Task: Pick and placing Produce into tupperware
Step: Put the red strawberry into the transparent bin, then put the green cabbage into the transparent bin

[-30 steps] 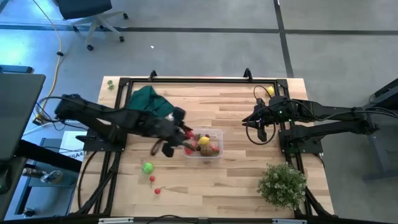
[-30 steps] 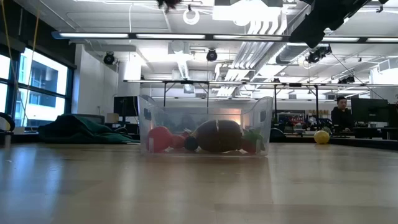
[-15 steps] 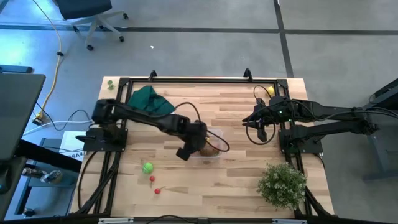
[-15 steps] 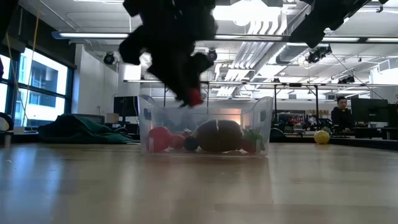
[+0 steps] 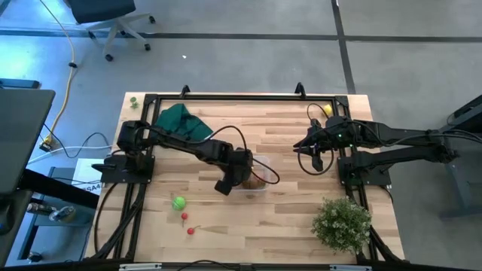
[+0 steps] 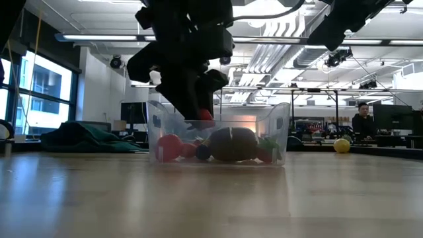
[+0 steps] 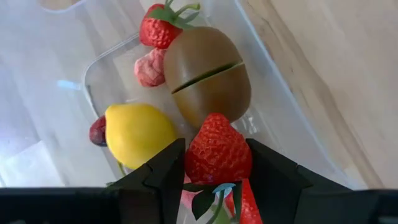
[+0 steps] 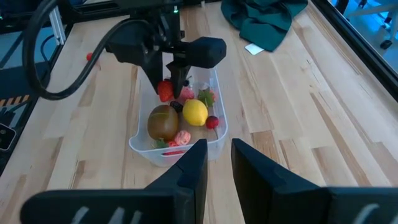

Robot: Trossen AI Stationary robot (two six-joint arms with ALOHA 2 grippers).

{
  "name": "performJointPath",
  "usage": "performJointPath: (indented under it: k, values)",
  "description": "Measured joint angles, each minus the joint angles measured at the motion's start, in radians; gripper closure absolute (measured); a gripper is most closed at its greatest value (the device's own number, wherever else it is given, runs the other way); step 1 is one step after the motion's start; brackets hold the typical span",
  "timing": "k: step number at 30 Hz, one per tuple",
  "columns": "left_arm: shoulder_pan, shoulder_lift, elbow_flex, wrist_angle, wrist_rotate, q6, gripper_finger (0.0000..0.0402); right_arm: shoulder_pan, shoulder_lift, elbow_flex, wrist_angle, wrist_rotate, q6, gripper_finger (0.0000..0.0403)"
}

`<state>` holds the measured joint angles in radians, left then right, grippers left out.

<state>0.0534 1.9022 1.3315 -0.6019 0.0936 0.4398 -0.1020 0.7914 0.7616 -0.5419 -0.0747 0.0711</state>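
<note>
The clear tupperware (image 5: 261, 185) stands mid-table. It holds a brown kiwi (image 7: 208, 74), a yellow lemon (image 7: 140, 134), a strawberry (image 7: 160, 28) and small red and pink pieces. My left gripper (image 5: 242, 175) reaches down into its open top, shut on another red strawberry (image 7: 217, 152). In the low view this strawberry (image 6: 206, 115) sits just below the tub's rim (image 6: 264, 106). A green piece (image 5: 178, 202) and two small red pieces (image 5: 184, 217) lie on the table nearer the front edge. My right gripper (image 5: 310, 153) waits at the right, raised, its fingers a little apart with nothing between them. My left gripper pinches the strawberry by its two sides (image 7: 194, 163) between its two fingers. The fingers come steeply from above, slanting from the table's left. The leafy end lies back between the fingers and the pointed end sticks out ahead. The strawberry hangs inside the tub's mouth, above the pieces lying there.
A dark green cloth (image 5: 181, 120) lies at the far left. A bushy potted plant (image 5: 343, 222) stands at the near right. A yellow piece (image 5: 327, 110) sits at the far right corner and a small green one (image 5: 133, 101) at the far left corner. Bare wood lies in front of the tub.
My left gripper has swung toward the table's right, over the tub, and has gone down, tipping to point more steeply downward. It has stayed shut on the strawberry, which has gone from above the tub's rim to just inside it.
</note>
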Motion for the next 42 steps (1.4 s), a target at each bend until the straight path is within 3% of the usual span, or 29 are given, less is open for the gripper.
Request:
performJointPath:
  k: [13, 21, 25, 42]
  values:
    - [0.000, 0.000, 0.000, 0.004, 0.019, -0.011, 0.0246, 0.000, 0.000, 0.000, 0.000, 0.000, 0.000, 0.0340]
    - [-0.001, 0.000, 0.000, -0.015, -0.007, -0.002, 0.0160, 0.000, 0.000, 0.000, 0.000, 0.000, 0.000, 0.0340]
    - [-0.001, 0.000, 0.000, -0.031, -0.007, 0.001, 0.0137, 0.000, 0.000, 0.000, 0.000, 0.000, 0.000, 0.0340]
    - [-0.001, -0.061, 0.299, -0.477, 0.016, 0.024, 0.0184, 0.000, 0.000, 0.000, 0.000, 0.000, 0.000, 0.0340]
